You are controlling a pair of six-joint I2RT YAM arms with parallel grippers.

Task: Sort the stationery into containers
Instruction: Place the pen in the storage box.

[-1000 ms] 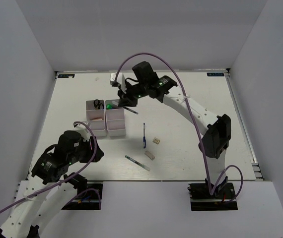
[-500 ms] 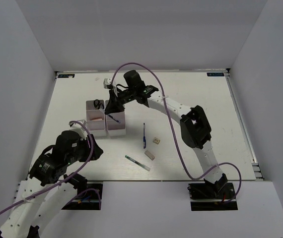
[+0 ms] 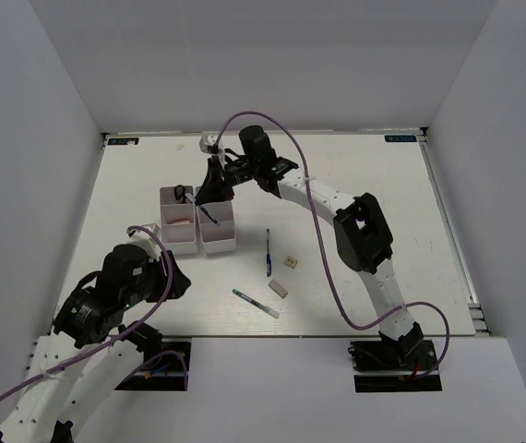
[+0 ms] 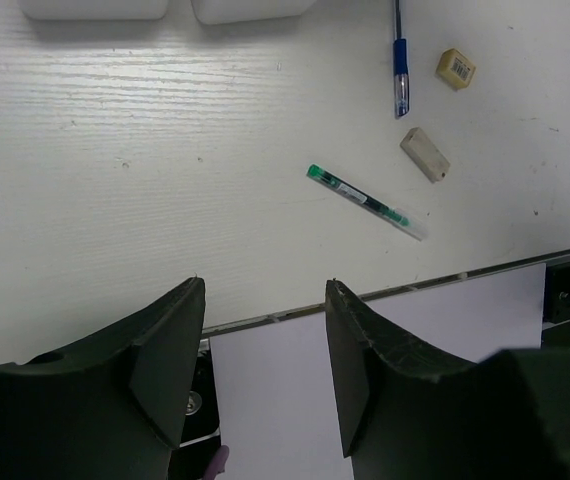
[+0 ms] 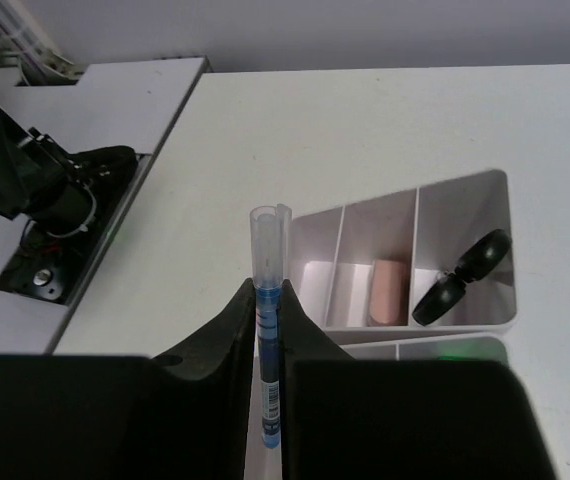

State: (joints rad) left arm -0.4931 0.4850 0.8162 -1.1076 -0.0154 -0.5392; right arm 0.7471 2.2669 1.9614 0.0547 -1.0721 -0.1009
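Down at the near left, my left gripper (image 4: pixel 265 290) hangs above the bare table edge with its jaws spread wide and nothing between them. Further in sit the two trays, touching side by side: the left tray (image 3: pixel 180 247) holds a pink eraser (image 5: pixel 387 290) in one compartment and the black scissors (image 5: pixel 460 280) in the end compartment beside it, and the right tray (image 3: pixel 219 245) stands against it. Over the far end of those trays my right gripper (image 5: pixel 267 310) is pinched almost closed on a thin blue pen (image 5: pixel 265 250), which hangs tilted; I cannot tell which compartment it is above. Right of the trays, loose on the table (image 3: pixel 355 185), lie a green-tipped pen (image 4: pixel 365 200), a second blue pen (image 4: pixel 399 60), a beige eraser (image 4: pixel 425 154) and a small barcoded eraser (image 4: pixel 456 68), all apart from each other.
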